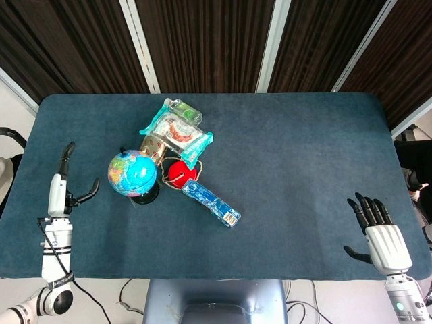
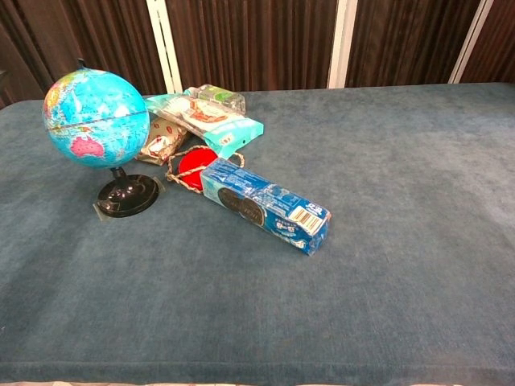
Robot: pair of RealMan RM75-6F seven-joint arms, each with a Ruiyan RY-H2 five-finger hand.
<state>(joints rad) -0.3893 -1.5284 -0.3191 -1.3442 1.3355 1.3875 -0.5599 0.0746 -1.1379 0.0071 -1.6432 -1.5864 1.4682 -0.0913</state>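
Note:
A small blue globe stands upright on its black base at the table's left. My left hand hovers open to the left of it, fingers apart, well clear of the globe, seen only in the head view. Beside the globe lie a blue biscuit box, a red disc with a cord, a teal snack packet and a small wrapped tube. My right hand rests open at the table's front right corner, holding nothing.
The dark blue cloth-covered table stretches wide to the right of the cluster. A clear bottle with a green label lies behind the teal packet. Dark slatted panels stand behind the far edge.

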